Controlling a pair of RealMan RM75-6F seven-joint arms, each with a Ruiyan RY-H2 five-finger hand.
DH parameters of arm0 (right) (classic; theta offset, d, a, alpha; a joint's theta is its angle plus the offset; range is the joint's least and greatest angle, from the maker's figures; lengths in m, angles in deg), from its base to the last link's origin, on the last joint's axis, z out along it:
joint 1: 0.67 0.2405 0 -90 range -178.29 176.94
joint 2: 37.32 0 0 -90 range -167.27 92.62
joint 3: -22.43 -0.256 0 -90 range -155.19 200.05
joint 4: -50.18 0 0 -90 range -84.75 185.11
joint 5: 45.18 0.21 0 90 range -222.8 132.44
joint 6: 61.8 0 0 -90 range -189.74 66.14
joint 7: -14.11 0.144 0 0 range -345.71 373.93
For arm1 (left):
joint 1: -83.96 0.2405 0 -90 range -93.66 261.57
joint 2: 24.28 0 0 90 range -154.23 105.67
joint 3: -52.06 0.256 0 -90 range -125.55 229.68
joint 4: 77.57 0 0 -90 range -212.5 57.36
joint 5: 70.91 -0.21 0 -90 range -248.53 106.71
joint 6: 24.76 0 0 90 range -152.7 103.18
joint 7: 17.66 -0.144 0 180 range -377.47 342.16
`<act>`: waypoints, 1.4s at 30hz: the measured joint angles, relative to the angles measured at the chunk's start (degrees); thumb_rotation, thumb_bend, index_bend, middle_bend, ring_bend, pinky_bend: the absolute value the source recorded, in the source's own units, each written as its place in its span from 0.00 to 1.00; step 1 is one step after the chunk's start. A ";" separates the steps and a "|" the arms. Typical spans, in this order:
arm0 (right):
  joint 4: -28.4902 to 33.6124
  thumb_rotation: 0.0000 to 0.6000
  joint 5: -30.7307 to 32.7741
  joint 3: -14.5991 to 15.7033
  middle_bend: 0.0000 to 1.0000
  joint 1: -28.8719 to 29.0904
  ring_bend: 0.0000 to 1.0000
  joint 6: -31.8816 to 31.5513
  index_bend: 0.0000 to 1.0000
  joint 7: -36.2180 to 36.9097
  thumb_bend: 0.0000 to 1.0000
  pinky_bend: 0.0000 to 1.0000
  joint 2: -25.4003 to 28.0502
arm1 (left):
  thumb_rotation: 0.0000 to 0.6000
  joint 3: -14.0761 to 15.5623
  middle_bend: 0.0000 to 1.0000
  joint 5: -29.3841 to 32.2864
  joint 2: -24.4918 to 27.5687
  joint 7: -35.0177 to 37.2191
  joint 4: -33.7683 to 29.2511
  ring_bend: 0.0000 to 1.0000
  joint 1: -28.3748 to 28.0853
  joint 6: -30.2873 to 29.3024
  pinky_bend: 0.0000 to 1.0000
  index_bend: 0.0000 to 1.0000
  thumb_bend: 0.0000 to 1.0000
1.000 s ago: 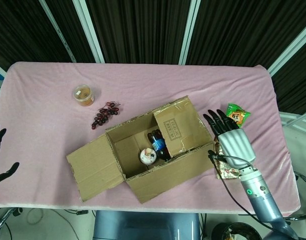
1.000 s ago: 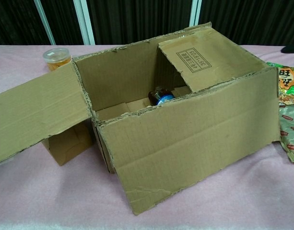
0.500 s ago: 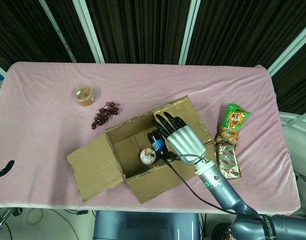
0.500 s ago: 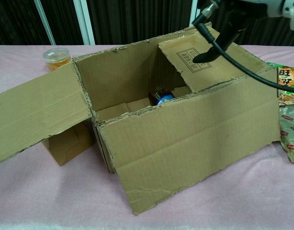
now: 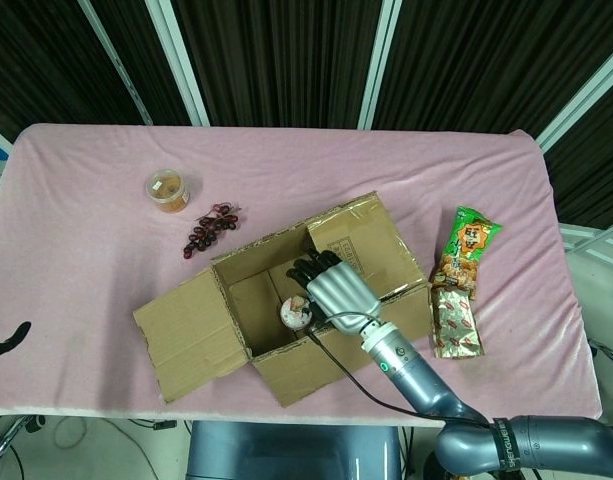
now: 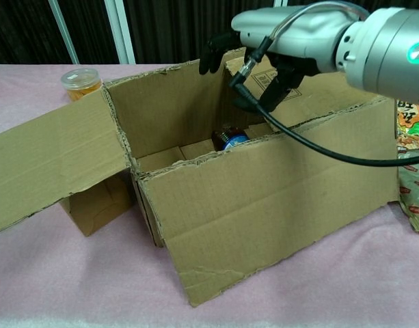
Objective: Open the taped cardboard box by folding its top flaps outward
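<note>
Box (image 5: 316,330) sits mid-table, left flap (image 5: 186,335) already folded out flat, right flap (image 5: 371,245) angled inward over the opening with the right hand (image 5: 331,290) above it, fingers curled down, holding nothing I can see; left hand (image 5: 4,345) barely in view at the table edge, state unclear. Risk: fingers could slip past the flap edge and knock the bottle (image 6: 230,139) inside, or drag the light box sideways. Flap print and snack packs (image 5: 461,285) carry writing too small to read.
</note>
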 measured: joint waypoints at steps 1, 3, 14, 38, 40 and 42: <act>-0.30 1.00 0.73 0.10 0.29 0.36 0.16 0.09 0.29 0.19 0.63 0.27 -0.69 | 1.00 -0.05 0.00 -0.12 0.00 0.02 0.06 0.00 0.00 0.01 0.01 0.00 0.17; -1.26 1.00 2.21 0.32 0.29 1.44 0.16 0.26 0.30 0.40 0.69 0.27 -2.24 | 1.00 -0.14 0.00 -0.06 0.03 0.19 0.07 0.00 0.06 0.16 0.01 0.00 0.17; -4.48 1.00 5.13 2.13 0.34 6.92 0.16 4.80 0.36 -1.30 0.78 0.27 -2.92 | 1.00 -0.83 0.00 0.70 0.47 1.74 -0.03 0.00 0.22 1.34 0.01 0.00 0.17; -6.52 1.00 9.01 12.37 0.45 20.40 0.16 12.54 0.46 -16.16 0.80 0.26 6.54 | 1.00 -1.56 0.00 1.08 0.80 1.68 -0.65 0.00 0.53 2.19 0.01 0.00 0.18; -6.59 1.00 9.41 12.80 0.45 20.70 0.16 12.39 0.47 -16.36 0.80 0.26 6.53 | 1.00 -1.61 0.00 1.07 0.80 1.74 -0.68 0.00 0.55 2.17 0.01 0.00 0.18; -6.67 1.00 9.76 13.25 0.46 21.03 0.16 12.19 0.47 -16.63 0.80 0.26 6.53 | 1.00 -1.63 0.00 1.04 0.82 1.71 -0.66 0.00 0.56 2.17 0.01 0.00 0.18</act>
